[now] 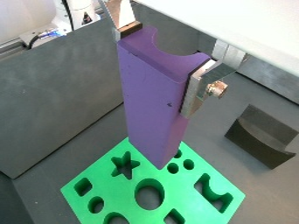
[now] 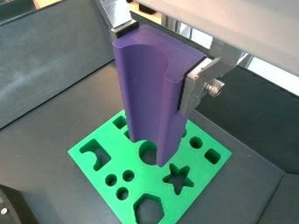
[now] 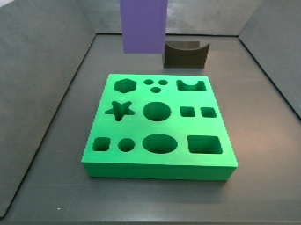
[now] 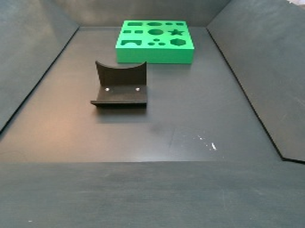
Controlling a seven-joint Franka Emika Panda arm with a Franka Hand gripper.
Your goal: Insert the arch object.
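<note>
The arch object (image 1: 152, 96) is a tall purple block with a curved dip in its top end. It shows in both wrist views (image 2: 152, 96) and at the top of a side view (image 3: 144, 26). My gripper (image 1: 158, 59) is shut on its top end, with one silver finger (image 1: 197, 86) on each side, and it also shows in the wrist view (image 2: 160, 57). The block hangs upright above the green board (image 1: 84, 189), its lower end clear of the board's holes. The board also shows in a wrist view (image 2: 91, 150) and both side views (image 3: 153, 169) (image 4: 155, 56).
The board has several cut-outs, among them a star (image 1: 122, 164), round holes (image 1: 149, 194), a hexagon (image 3: 123, 85) and squares (image 3: 202, 143). The dark fixture (image 4: 119, 85) stands on the grey floor beside the board (image 3: 185, 53). Grey walls enclose the floor.
</note>
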